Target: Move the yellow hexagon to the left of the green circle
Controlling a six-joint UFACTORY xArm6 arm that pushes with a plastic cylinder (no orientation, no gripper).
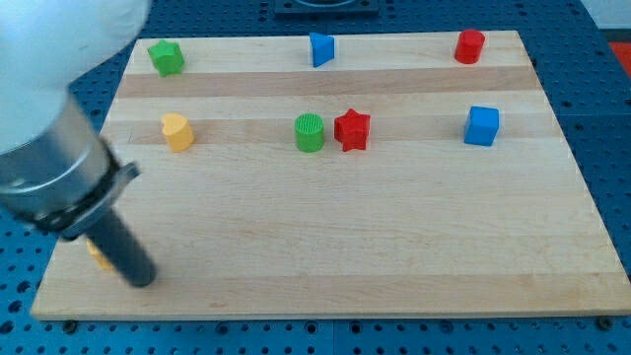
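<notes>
Wooden board (325, 266) on a blue pegboard bench fills the frame, with blocks scattered across its upper half. At the left of the middle row stands a yellow heart (177, 131), squat and upright; its facing and long axis cannot be made out. Well to its right sits the green circle (310, 132), with the red star (351, 129) just beside it, possibly touching, and a blue cube (482, 125) further right. Along the top edge are a green star (166, 57), a blue triangle (321, 48) and a red cylinder (469, 46). My tip (143, 276) is at lower left, right beside the hexagon, touching no block clearly; there is no claw to open or close. The yellow hexagon (98, 252) peeks out beside the rod, mostly hidden.
</notes>
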